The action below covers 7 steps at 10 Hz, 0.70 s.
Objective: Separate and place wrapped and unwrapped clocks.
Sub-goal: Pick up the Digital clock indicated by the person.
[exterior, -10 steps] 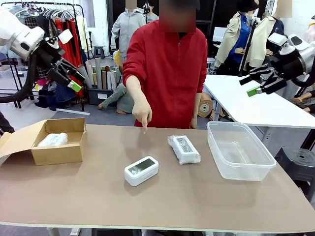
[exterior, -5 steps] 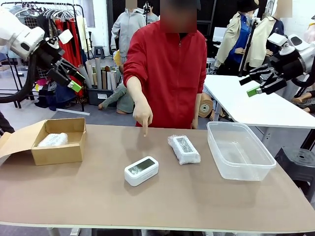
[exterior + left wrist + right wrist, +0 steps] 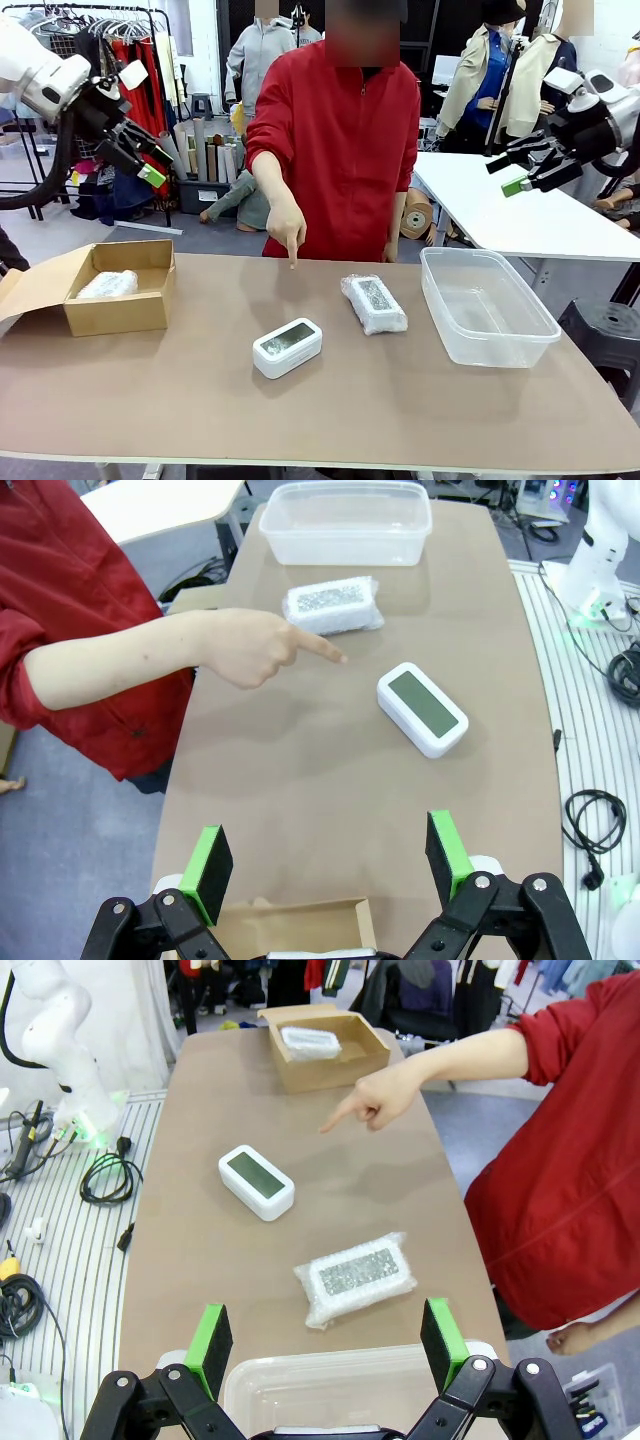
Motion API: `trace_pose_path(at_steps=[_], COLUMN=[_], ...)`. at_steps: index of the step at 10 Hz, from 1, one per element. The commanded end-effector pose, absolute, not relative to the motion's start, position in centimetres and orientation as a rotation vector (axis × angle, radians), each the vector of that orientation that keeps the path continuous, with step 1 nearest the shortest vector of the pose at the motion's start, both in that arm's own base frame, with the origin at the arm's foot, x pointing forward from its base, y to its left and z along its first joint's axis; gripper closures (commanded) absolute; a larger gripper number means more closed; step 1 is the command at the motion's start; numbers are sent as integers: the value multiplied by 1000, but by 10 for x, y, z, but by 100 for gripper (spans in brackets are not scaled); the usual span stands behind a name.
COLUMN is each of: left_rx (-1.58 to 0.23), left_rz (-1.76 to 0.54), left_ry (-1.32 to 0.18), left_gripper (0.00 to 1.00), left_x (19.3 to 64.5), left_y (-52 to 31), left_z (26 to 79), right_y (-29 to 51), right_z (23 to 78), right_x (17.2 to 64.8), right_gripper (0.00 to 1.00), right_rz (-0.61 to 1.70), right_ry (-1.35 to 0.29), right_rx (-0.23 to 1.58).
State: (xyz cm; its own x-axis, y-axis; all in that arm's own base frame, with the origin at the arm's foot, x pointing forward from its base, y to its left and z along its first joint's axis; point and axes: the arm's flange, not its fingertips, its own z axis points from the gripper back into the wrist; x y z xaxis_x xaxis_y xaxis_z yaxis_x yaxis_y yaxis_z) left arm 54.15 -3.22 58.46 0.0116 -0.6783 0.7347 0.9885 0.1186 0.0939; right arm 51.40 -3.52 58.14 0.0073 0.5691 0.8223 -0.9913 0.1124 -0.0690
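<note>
Unwrapped white digital clock (image 3: 287, 347) lies face-up mid-table, one wrapped clock (image 3: 374, 303) near it on the side of the clear plastic tub (image 3: 490, 345), and a second wrapped clock (image 3: 107, 284) inside the open cardboard box (image 3: 120, 312). Person's hand (image 3: 287, 228) points an index finger down above the table (image 3: 200, 400) near its far edge. Left gripper (image 3: 158, 160) and right gripper (image 3: 505, 175) hang raised above the table ends, jaws spread, holding nothing.

- Brown table (image 3: 200, 400) carrying four things.
- Open cardboard box (image 3: 115, 312) at 9 o'clock.
- White digital clock (image 3: 287, 347) near the centre.
- Wrapped clock (image 3: 373, 303) at 1 o'clock.
- Clear plastic tub (image 3: 495, 350) at 3 o'clock.
</note>
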Motion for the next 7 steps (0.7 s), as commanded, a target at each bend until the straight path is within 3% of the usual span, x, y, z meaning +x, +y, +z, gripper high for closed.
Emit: trace_pose_path(at_steps=[1,7], left_rx=[-526,-526], left_rz=[-1405,-1405], left_ry=[-744,-744], left_gripper=[0,0], left_x=[541,541], left_y=[-32,-32], left_z=[585,585], right_y=[-25,63], right_z=[580,540], right_x=[519,564], right_gripper=[0,0], right_rz=[1385,1481], right_ry=[-785,-537], right_rx=[665,706])
